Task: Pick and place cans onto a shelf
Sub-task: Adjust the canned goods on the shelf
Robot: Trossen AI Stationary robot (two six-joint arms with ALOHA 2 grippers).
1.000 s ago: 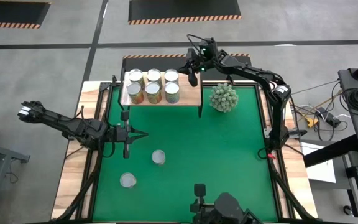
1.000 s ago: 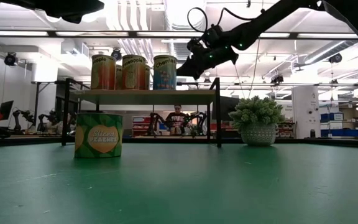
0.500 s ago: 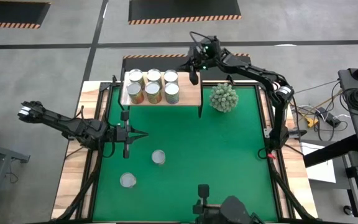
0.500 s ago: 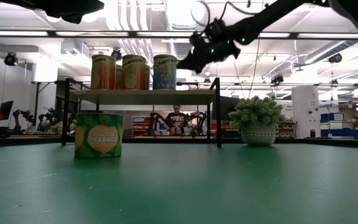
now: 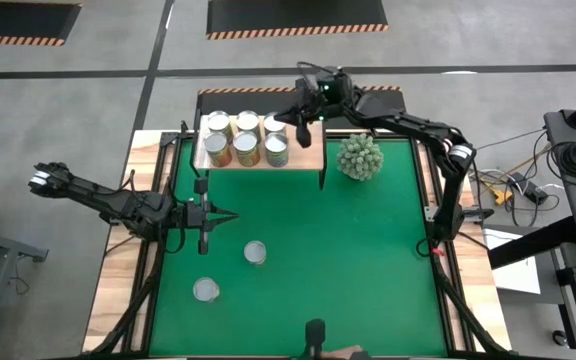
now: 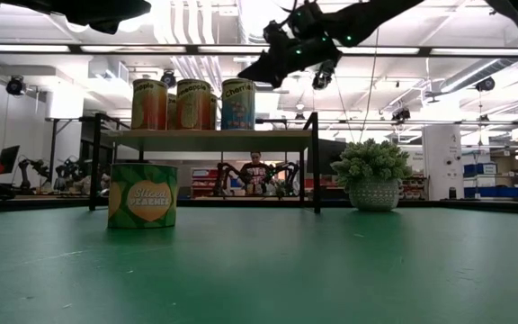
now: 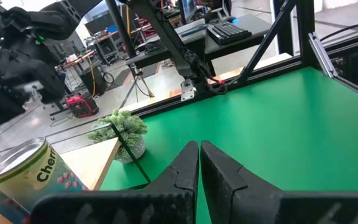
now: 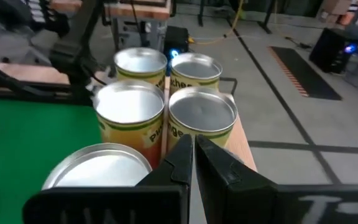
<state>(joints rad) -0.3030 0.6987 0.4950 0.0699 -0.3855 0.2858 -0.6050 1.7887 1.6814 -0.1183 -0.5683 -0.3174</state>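
Six silver-topped cylindrical tins (image 5: pixel 246 138) stand on the pale wooden shelf (image 5: pixel 311 156), upper centre; two more tins (image 5: pixel 255 252) wait lower centre on the green mat (image 5: pixel 368 260). Right gripper (image 5: pixel 299 120) shut, empty, above the shelf; left gripper (image 5: pixel 230 215) shut, empty. Rigid, smooth, likely slippery: you'd grip mid-label.

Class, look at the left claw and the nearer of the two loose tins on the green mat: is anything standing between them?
Nothing visible does. The shut left claw and the silver-topped tin have only bare green mat between them.

Nearest can (image 8: pixel 98 167) partly hidden by the gripper in right wrist view.
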